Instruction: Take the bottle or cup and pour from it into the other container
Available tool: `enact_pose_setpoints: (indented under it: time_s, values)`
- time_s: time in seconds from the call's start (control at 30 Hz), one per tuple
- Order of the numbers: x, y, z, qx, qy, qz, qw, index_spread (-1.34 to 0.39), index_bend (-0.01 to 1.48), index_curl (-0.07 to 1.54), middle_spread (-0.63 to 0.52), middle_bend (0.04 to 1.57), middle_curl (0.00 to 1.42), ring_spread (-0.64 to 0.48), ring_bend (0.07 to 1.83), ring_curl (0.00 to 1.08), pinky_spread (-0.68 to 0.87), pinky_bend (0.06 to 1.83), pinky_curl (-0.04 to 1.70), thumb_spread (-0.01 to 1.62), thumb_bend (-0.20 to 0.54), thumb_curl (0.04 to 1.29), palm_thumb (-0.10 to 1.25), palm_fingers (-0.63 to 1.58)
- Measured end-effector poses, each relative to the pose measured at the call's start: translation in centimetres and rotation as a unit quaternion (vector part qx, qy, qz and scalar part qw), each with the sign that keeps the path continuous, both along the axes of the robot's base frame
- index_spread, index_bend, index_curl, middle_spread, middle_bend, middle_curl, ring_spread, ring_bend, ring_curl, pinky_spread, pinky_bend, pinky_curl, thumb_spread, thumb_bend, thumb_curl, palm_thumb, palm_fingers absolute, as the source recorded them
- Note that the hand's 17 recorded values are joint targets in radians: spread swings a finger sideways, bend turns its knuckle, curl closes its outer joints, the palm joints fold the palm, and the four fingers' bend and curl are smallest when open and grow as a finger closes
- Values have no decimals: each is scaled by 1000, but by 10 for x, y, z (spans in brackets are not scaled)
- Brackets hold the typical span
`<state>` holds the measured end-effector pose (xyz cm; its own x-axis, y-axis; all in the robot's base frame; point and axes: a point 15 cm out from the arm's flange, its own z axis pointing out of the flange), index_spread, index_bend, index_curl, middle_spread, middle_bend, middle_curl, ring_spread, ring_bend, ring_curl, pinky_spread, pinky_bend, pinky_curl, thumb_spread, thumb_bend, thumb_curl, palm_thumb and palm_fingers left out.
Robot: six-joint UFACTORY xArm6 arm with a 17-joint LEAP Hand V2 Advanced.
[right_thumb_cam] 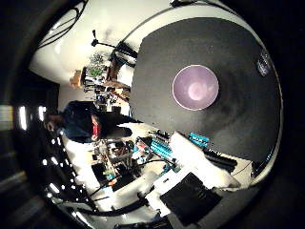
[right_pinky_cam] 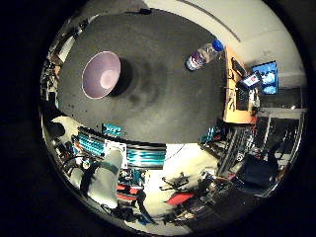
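Observation:
A purple bowl [right_pinky_cam: 102,74] stands on a dark round table [right_pinky_cam: 158,94] in the right little finger side palm view. A clear plastic bottle [right_pinky_cam: 204,55] with a blue cap and a purple label is on the same table, away from the bowl, its cap toward the table's rim. I cannot tell whether it is upright. The right thumb side palm view shows the bowl [right_thumb_cam: 195,88] from above, with nothing in it. The white and teal parts at the table's edge are the arm's mount and the table's frame; my hand is out of view, well above the table and away from both things.
Beyond the table, the right little finger side palm view shows a wooden desk [right_pinky_cam: 237,99] with a lit monitor [right_pinky_cam: 267,77]. The right thumb side palm view shows a tripod [right_thumb_cam: 110,43] and a plant [right_thumb_cam: 95,65] on the pale floor.

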<state>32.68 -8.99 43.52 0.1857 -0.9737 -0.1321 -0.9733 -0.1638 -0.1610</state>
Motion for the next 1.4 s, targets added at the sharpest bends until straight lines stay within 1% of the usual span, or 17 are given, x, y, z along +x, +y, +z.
enact_pose_setpoints:
  time_s: [0.23, 0.43, 0.57, 0.7, 0.97, 1.17, 1.27, 1.4]
  values:
    - [12, -30, 20, 8, -30, -37, 999, -312, 155, 263, 46, 249, 335, 162, 402, 253, 433, 813, 37, 1024, -27, 369, 644, 151]
    - [26, -57, 33, 66, -72, -73, 993, -286, 160, 268, 50, 264, 337, 162, 414, 249, 428, 832, 12, 1032, -25, 361, 632, 174]
    - [37, -88, 43, 94, -100, -99, 986, -274, 163, 273, 50, 262, 334, 157, 432, 249, 435, 842, -3, 1033, -25, 361, 629, 196]
    - [43, -117, 41, 103, -104, -120, 982, -268, 163, 276, 51, 266, 334, 150, 440, 245, 438, 853, -4, 1035, -27, 357, 615, 203]
    - [55, -162, 36, 157, -137, -152, 966, -256, 167, 288, 42, 262, 332, 141, 455, 236, 441, 838, -6, 1036, -25, 351, 601, 218]
    - [62, -181, 11, 179, -129, -159, 962, -257, 166, 291, 47, 262, 333, 145, 451, 228, 439, 836, -5, 1043, -26, 347, 588, 211]
    - [70, -192, 1, 197, -138, -169, 956, -250, 167, 292, 50, 264, 334, 146, 447, 225, 438, 833, -6, 1043, -29, 345, 576, 209]
    - [70, -205, -16, 218, -135, -181, 950, -245, 168, 292, 51, 263, 334, 150, 448, 222, 437, 821, -5, 1046, -28, 335, 550, 208]
